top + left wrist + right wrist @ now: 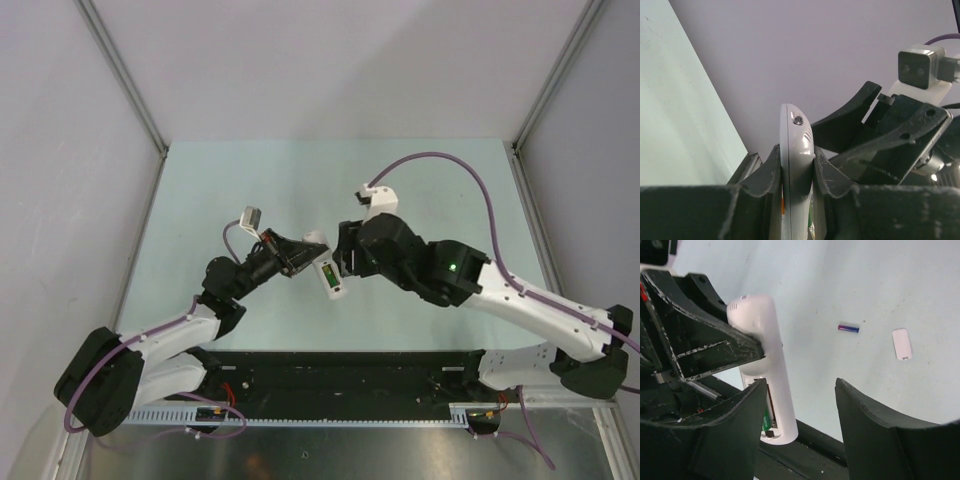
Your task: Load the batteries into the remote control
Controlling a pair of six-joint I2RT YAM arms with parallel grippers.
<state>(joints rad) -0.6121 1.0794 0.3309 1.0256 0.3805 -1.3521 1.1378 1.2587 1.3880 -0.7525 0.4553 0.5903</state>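
Left gripper (pixel 796 156) pinches the remote control (pixel 774 371) up off the tabletop (pixel 865 280), green battery (pixel 767 423) already in its recess. Right gripper (pixel 799 390) hangs spread and empty beside it. Next it likely must fetch the purple-blue battery (pixel 848 328) lying near the battery cover (pixel 902 344).

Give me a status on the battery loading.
Done: the green battery sits inside the remote control. In hand: the left tool clamps the remote control; the right tool is open and empty beside it. Left: the purple-blue battery lies on the table, with the white cover near it, not fitted.
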